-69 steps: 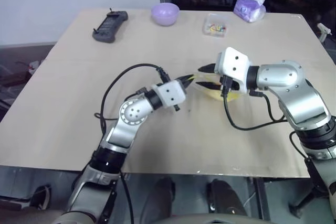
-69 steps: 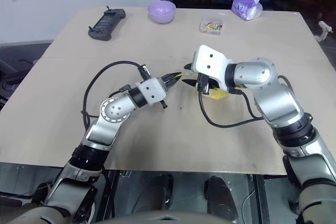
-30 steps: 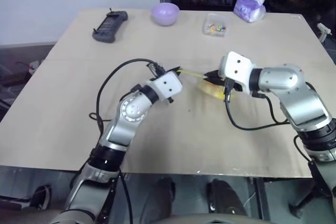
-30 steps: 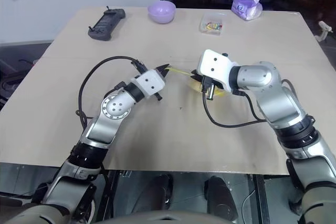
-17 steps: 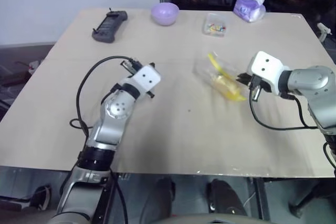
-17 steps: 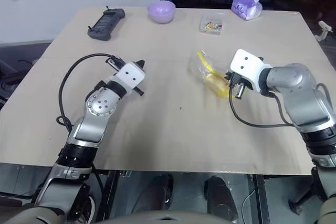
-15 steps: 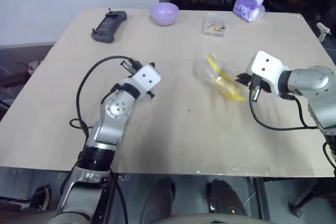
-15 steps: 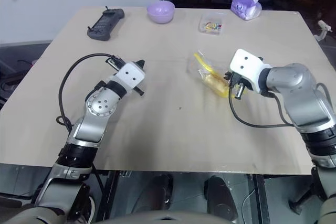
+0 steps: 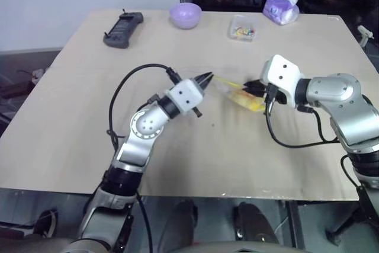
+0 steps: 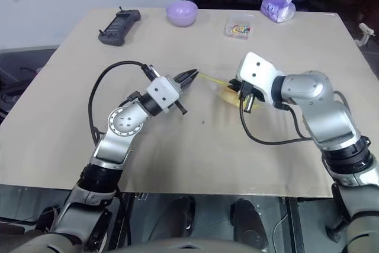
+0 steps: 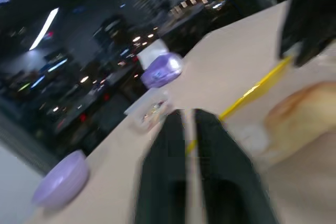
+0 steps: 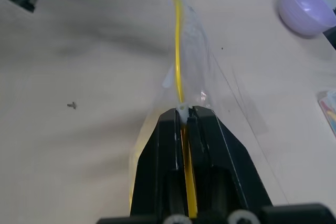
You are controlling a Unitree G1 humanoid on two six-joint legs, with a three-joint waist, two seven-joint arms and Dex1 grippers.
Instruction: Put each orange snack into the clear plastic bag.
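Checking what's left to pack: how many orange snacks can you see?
1. The orange snack is already inside the clear bag held between the two grippers; others could be hidden behind the arms.

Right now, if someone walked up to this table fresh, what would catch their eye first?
The two grippers meeting mid-table over the clear bag: the right gripper is clamped on its yellow seal strip, and the left gripper sits at the strip's other end. The orange bun already lies inside the bag. At the far edge stand a purple bowl and a tissue pack.
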